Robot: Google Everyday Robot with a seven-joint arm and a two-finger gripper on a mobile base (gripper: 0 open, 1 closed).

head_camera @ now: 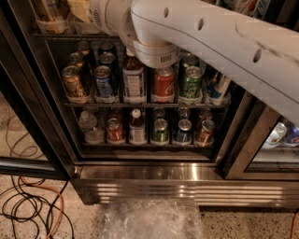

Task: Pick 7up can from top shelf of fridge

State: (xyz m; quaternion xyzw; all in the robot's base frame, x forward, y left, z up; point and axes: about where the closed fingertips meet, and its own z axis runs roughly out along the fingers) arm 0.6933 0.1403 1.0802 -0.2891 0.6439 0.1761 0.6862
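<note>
The gripper [80,8] sits up at the top shelf [60,35] of the fridge [187,184], whether released or clenched I cannot tell, and the 7up can, in view below the arm [210,32], appears not yet drawn out
</note>
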